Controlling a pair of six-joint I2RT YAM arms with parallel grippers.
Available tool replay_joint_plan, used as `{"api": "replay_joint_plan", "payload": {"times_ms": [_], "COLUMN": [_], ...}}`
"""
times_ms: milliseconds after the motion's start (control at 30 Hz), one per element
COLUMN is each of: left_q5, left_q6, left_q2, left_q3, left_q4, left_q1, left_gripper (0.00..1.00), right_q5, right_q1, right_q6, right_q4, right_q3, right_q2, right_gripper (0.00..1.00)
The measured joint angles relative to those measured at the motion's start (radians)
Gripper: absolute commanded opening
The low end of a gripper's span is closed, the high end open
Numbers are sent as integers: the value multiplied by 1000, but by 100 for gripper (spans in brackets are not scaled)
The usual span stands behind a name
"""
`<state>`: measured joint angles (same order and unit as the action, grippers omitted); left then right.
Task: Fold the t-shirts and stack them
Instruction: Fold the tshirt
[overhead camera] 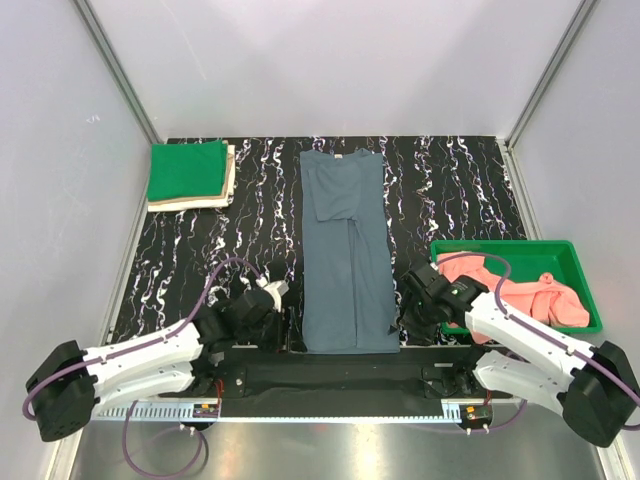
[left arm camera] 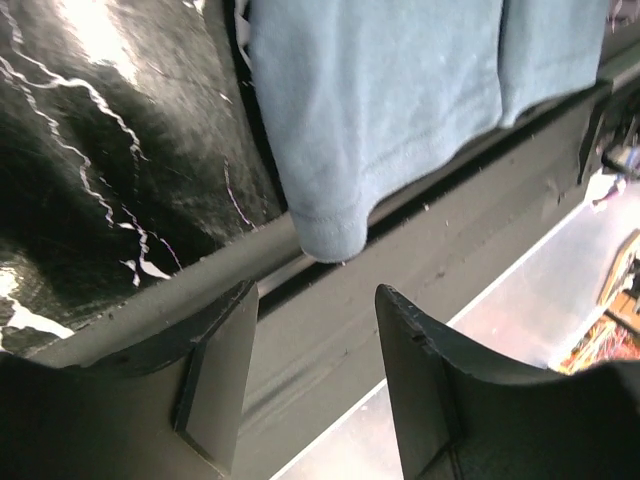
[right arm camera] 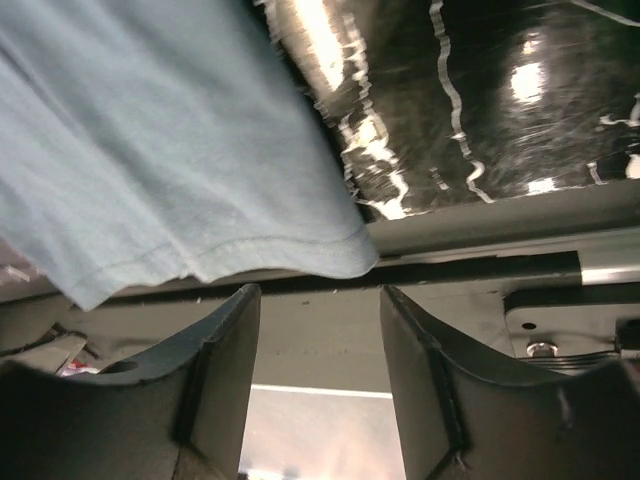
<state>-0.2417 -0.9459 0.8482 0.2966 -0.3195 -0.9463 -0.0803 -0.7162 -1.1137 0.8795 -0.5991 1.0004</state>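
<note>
The slate blue-grey shirt [overhead camera: 345,260] lay flat at the centre of the worktop [overhead camera: 450,190], folded into 1 narrow strip. Its long axis ran from near edge to far edge, with the collar at the far end and the hem at the near edge, by the arm bases. The left tool [left arm camera: 315,300] stood just beside the near-left hem corner. The right tool [right arm camera: 320,295] stood just beside the near-right corner. Both tools had their jaws parted and held nothing. In each wrist view the hem corner lay just ahead of the fingertips, apart from them. Each arm was nearer its own corner. The coming move probably required both tools to advance onto the hem, then carry it along the long axis toward the collar.
</note>
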Motion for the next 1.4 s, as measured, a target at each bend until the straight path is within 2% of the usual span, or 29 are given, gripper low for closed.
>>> {"api": "replay_joint_plan", "payload": {"times_ms": [133,400,533,633,833,933,967,1000,1233,1400], "left_q5": [31,71,72,71,71,70,70,69,63,55], "left_q6": [-22,-53,-61,-69,-73,-73,-72,-70,-65,-60], "left_q2": [18,27,82,111,138,152,159,167,180,199], "left_q3": [-2,-11,-11,-11,-11,-11,-11,-11,-1,91], "left_q4": [28,76,108,127,159,167,170,174,175,133], "left_q1": [-4,-6,-7,-12,-16,-16,-16,-16,-16,3], "left_gripper": [56,57,54,49,32,17,11,0,0,0], "right_q5": [10,10,9,9,8,8,8,8,10,23], "right_q1": [0,0,0,0,0,0,0,0,0,0], "right_q6": [-40,-74,-88,-94,-97,-96,-97,-96,-87,-9], "right_q4": [-19,-75,-109,-132,-163,-175,-178,-180,-176,-155], "right_q3": [40,119,120,124,128,128,128,128,127,58], "right_q2": [-13,-6,-2,11,50,67,67,67,18,27], "right_gripper": [58,50,49,47,43,25,11,2,0,0]}}
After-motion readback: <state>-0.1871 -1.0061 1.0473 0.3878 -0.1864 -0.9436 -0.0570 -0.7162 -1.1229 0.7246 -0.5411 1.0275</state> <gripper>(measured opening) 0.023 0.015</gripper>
